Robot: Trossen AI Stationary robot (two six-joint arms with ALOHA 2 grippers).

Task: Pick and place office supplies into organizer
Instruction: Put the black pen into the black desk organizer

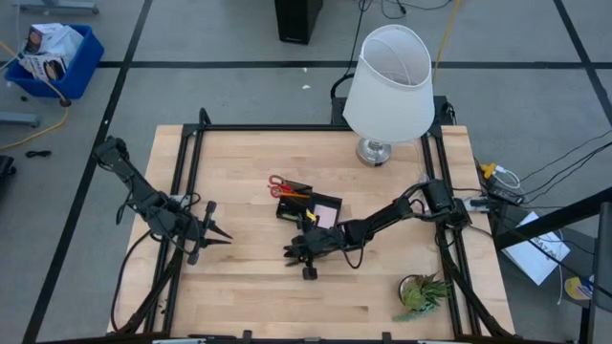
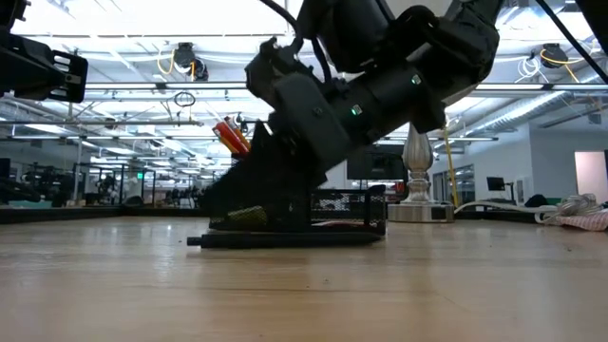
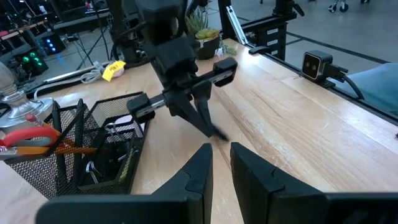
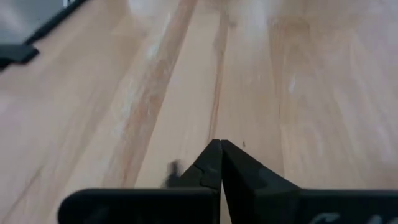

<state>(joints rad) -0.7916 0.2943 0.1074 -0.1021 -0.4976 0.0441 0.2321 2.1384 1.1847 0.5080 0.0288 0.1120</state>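
Note:
The black mesh organizer (image 1: 308, 205) (image 3: 93, 143) stands mid-table. It holds red-handled scissors (image 1: 277, 186) (image 3: 22, 138), orange pencils (image 3: 68, 148), a pink sticky-note pad (image 1: 326, 215) and a yellow-green piece (image 2: 245, 217). My right gripper (image 1: 287, 251) (image 3: 216, 132) (image 4: 219, 144) is shut. It slants down to the board just on the near side of the organizer. A tiny dark bit (image 4: 176, 167) shows beside one finger. My left gripper (image 1: 222, 236) (image 3: 221, 163) hovers left of it, open by a narrow gap and holding nothing. My right gripper brings its shut fingertips (image 3: 211, 127) slanting down from the right, at the wooden board. Nothing shows between the tips. I cannot tell whether they touch the board or the tiny dark bit beside them.
A white-shaded lamp (image 1: 387, 81) stands at the far edge, its base (image 2: 415, 190) behind the organizer. A small potted plant (image 1: 421, 291) sits in the near right corner. Black frame rails (image 1: 186, 172) run along the table's left and right sides. Bare wood (image 1: 249, 296) lies near and left.

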